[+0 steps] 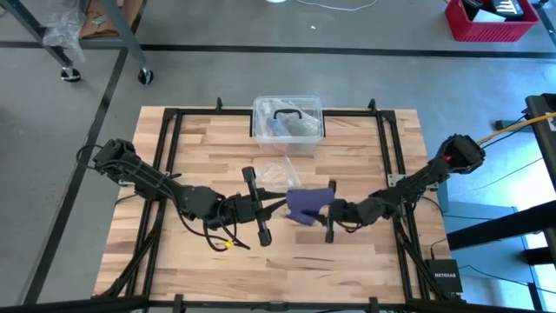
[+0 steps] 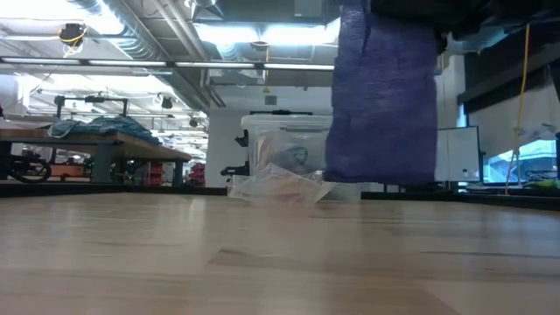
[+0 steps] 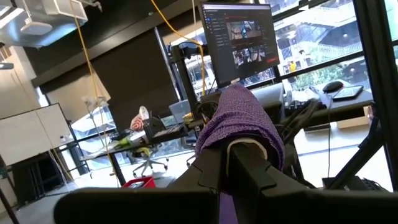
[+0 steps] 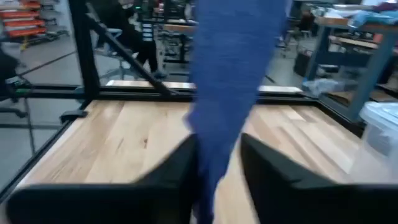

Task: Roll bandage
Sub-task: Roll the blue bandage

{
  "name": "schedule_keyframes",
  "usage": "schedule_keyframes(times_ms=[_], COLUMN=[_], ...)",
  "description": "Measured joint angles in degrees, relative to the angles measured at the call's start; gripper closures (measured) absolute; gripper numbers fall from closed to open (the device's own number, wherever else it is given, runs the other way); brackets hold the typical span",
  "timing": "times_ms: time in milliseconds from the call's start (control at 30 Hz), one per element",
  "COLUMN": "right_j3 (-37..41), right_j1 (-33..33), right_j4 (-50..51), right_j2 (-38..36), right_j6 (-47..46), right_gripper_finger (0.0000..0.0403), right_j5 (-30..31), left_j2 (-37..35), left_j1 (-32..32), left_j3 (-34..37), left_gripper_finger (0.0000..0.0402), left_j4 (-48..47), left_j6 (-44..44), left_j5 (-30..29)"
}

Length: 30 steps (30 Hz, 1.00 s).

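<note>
I log: bandage (image 1: 308,204) hanging above table (image 1: 365,156) centre. Left gripper (image 1: 280,205) clamped on it; right gripper (image 1: 323,211) jaws apart either side of strip.

The bandage (image 1: 308,205) is a strip of soft, dark navy-purple knitted fabric. It is held up off the wooden table, over its middle and slightly right of centre. In the low view it hangs as a broad flat sheet (image 2: 383,96), its lower edge clear of the tabletop. One end is draped in folds (image 3: 239,121).
</note>
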<state>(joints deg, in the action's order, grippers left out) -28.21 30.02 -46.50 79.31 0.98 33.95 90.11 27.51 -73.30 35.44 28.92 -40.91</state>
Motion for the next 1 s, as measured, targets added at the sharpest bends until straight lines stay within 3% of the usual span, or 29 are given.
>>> schedule_keyframes(times_ms=[100, 267, 433, 667, 867, 1000], right_j3=[0.0, 0.0, -2.7, -17.4, -32.7, -41.2], right_j1=[2.4, 7.3, 12.3, 19.5, 25.0, 26.8], right_j4=[0.4, 0.5, 3.1, 22.9, 38.1, 42.4], right_j2=[0.2, 0.5, 0.5, 0.5, 0.5, 0.5], right_j6=[1.0, 1.4, 2.4, 6.6, 13.8, 20.4], right_gripper_finger=[0.0385, 0.0394, 0.0396, 0.0400, 0.0400, 0.0401], right_j5=[-0.6, 2.0, 3.6, 5.6, 8.5, 11.2], left_j2=[0.0, 0.0, 0.0, 0.0, 0.1, 0.3], left_j1=[0.0, -0.2, -0.3, -1.3, -1.3, -1.0], left_j3=[0.0, 0.0, 0.0, 0.0, 2.5, 5.4], left_gripper_finger=[0.0391, 0.0391, 0.0391, 0.0398, 0.0399, 0.0399], left_j4=[0.1, 3.8, 6.0, 5.5, 5.4, 5.7], left_j6=[0.0, 2.6, 9.9, 16.8, 19.9, 20.0], left_j5=[0.0, -0.4, -6.7, -12.4, -12.6, -10.5])
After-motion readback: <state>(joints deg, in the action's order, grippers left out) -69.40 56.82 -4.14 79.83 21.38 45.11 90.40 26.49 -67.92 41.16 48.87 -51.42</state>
